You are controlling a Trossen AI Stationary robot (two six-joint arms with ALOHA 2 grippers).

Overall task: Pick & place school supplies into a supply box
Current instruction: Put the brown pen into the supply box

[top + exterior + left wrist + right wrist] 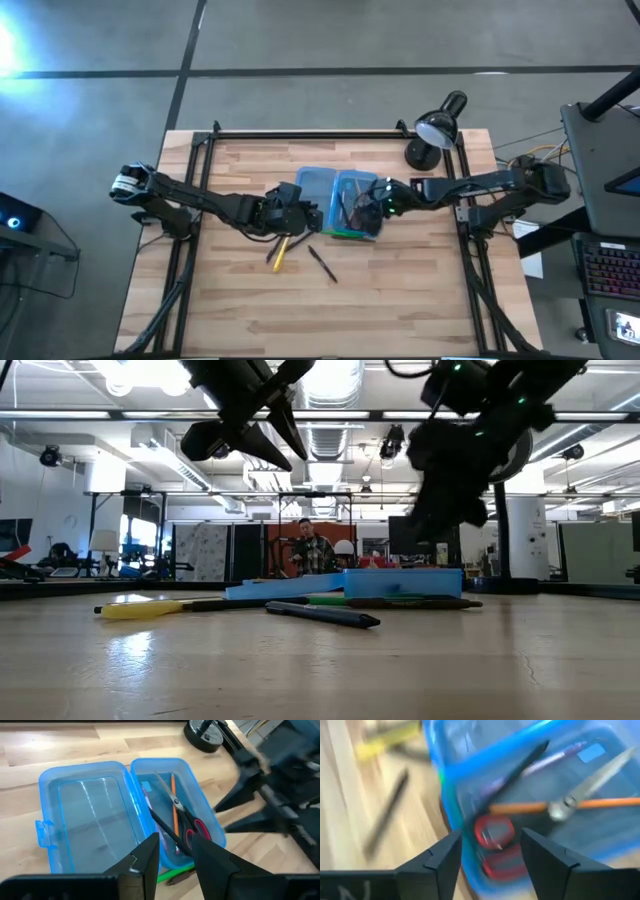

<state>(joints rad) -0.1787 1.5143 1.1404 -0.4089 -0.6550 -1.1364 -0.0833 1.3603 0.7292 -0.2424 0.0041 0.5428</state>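
Supply box (85, 805) is lying open mid-table, 2 halves flat. Scissors (187, 822), orange pencil (174, 800) and a black pen (162, 824) are sitting in its right half; left half is holding nothing. Left gripper (175, 852) is hovering at the box's near edge, fingers apart, holding nothing. Right gripper (490, 855) is hanging over the scissors, fingers spread, empty. Yellow pen (281, 254), black pen (322, 264) and a green pen (172, 872) are lying outside on the table (400, 300).
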